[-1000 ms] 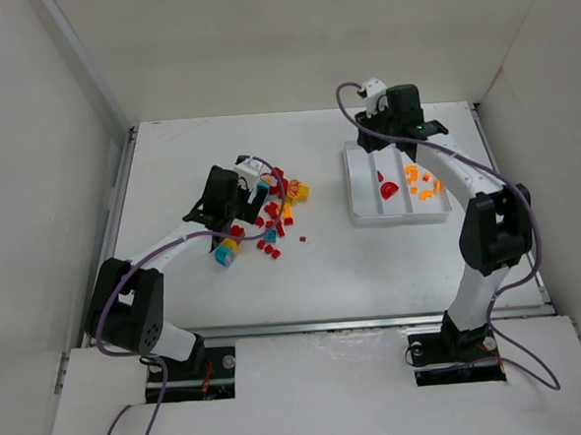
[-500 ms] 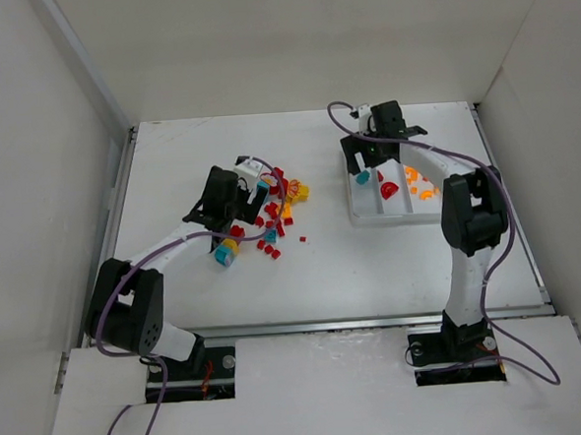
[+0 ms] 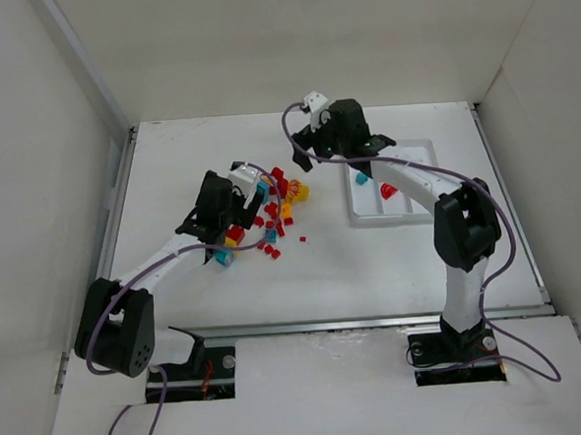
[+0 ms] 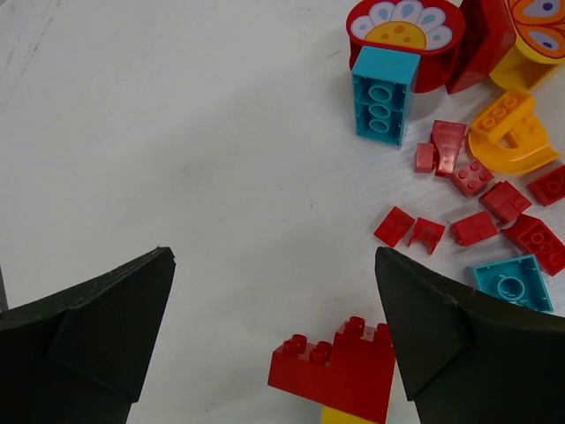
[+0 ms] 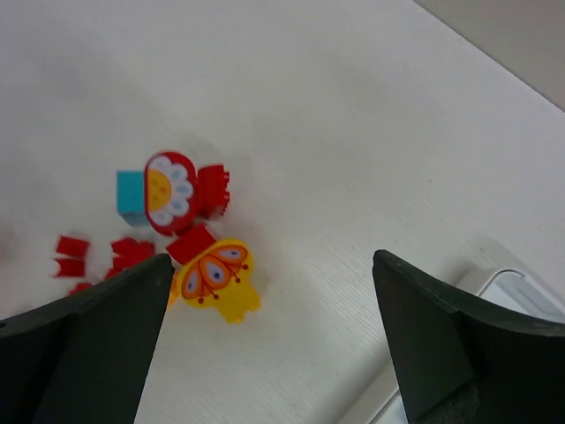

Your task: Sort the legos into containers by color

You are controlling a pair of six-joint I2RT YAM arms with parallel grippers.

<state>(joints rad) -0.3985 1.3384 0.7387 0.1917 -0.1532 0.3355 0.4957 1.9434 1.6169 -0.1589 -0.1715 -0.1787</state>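
The left gripper (image 4: 274, 256) hangs spread and empty over the loose legos (image 3: 271, 219) left of centre. They look light, hard and slick, best pinched across flat sides. Farther off, the right gripper (image 5: 274, 261) gapes empty between that heap and the white tray (image 3: 399, 219).

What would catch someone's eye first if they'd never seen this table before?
The bright heap of red, yellow and teal legos left of centre, with the open left gripper at its left edge. The open right gripper hangs between that heap and the white tray, where a teal piece and a red piece show.
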